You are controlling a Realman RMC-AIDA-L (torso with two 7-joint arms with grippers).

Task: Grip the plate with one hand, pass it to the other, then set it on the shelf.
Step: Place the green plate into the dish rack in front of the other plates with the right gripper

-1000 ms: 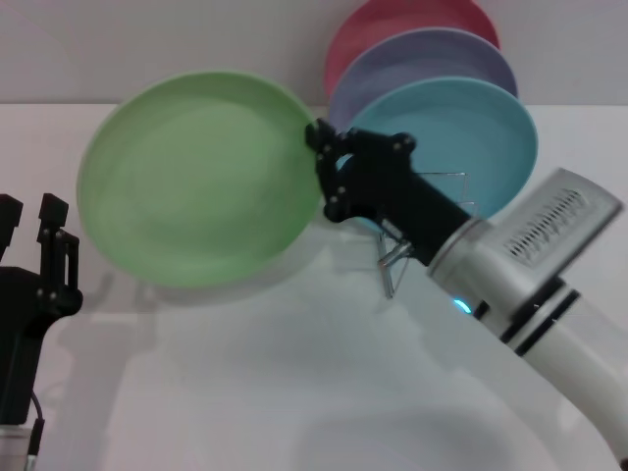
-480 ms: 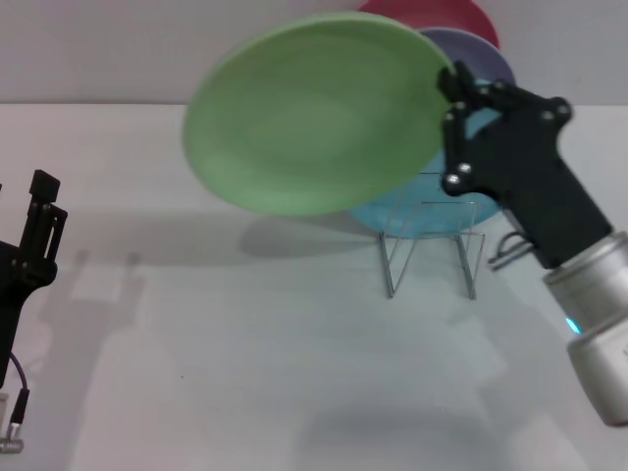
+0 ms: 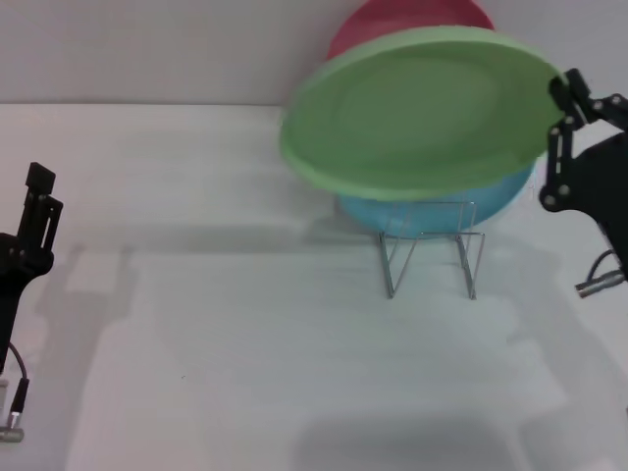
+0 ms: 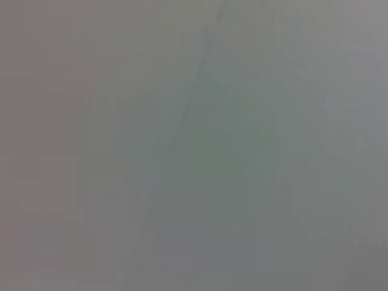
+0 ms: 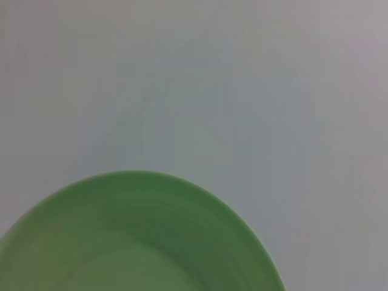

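Right end effector (image 3: pixel 566 103) sits at three o'clock in the head view, black, clenched on the rim of the light green plate (image 3: pixel 422 113), which it holds in the air, tilted, its face turned up and toward the camera. That plate fills the one o'clock part of the view and hangs above the wire shelf (image 3: pixel 429 245), not touching it. On the shelf, just behind and under the green plate, stands a turquoise plate (image 3: pixel 432 211), and behind that the top of a red plate (image 3: pixel 392 20) shows at twelve o'clock. The shelf stands on the white desk (image 3: pixel 245 343), slightly right of centre. Left end effector (image 3: pixel 34 211) is at nine o'clock near the edge of the view, well apart from the plate, pointing upward and gripping nothing; whether its fingers are spread or closed I cannot tell.

From the left wrist camera only a plain grey surface shows, with a faint slanting line across it.

From the right wrist camera the green plate (image 5: pixel 139 242) fills the six to seven o'clock part as a curved rim, with pale blank surface beyond it. No fingers show there.
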